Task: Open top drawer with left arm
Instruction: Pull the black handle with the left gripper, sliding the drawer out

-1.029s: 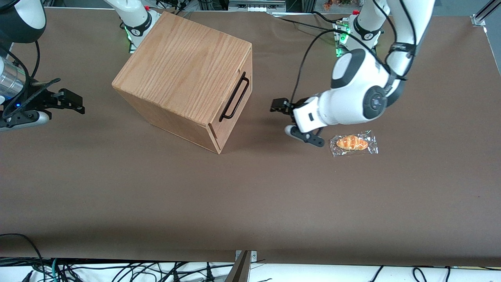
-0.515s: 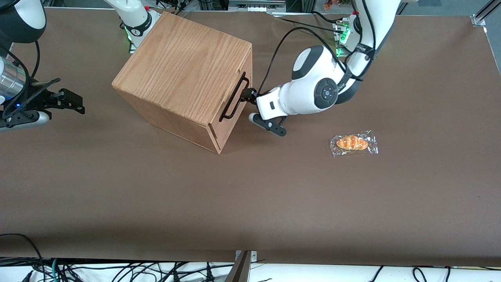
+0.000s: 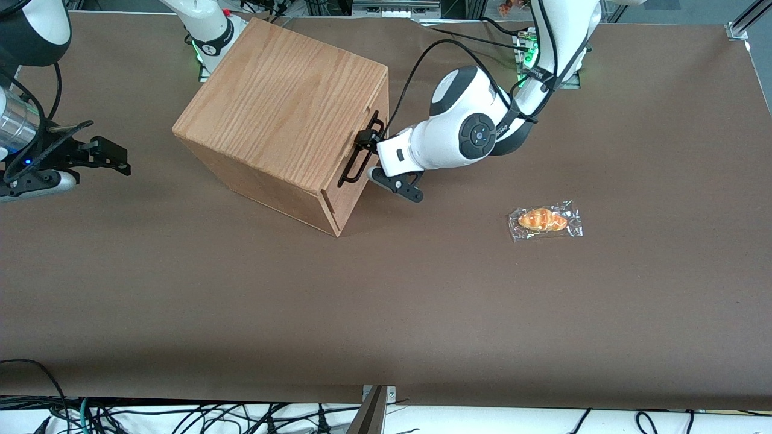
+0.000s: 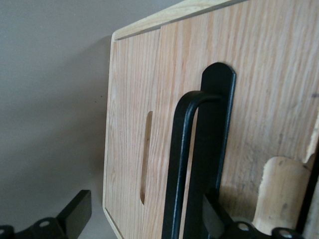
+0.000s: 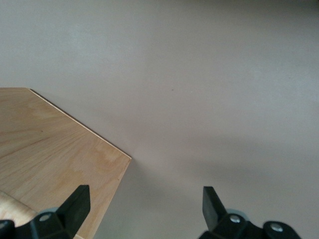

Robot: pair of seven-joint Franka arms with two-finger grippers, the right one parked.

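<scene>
Across the wide brown table (image 3: 422, 313), front view, the light oak box cabinet (image 3: 283, 102) sits at about 10 o'clock from centre, its drawer face turned toward 4 o'clock. The glossy white left arm (image 3: 476, 135) reaches in from 1 o'clock and is the arm at that face.

The shallow light-wood top drawer (image 4: 264, 89) looks fully shut; no gap shows at its edge. Its thin black U-shaped bar handle (image 3: 360, 158) has its long axis running 1 o'clock to 7 o'clock. The black two-finger gripper (image 3: 363, 140) is at the handle's upper half, jaws spread apart. In the wrist view the bar passes between the two fingers, nothing clamped yet.

Judged: close across the bar, then pull toward 4 o'clock, square to the bar's axis.

Hard to make out:
- Whether either pad touches the bar.
- What the pale rounded wooden shape (image 4: 284, 194) beside the handle is.
- The drawer's lower edge, which is cut off.

The clear-wrapped orange bread roll (image 3: 544, 220) lies well apart, at 4 o'clock from the gripper.
</scene>
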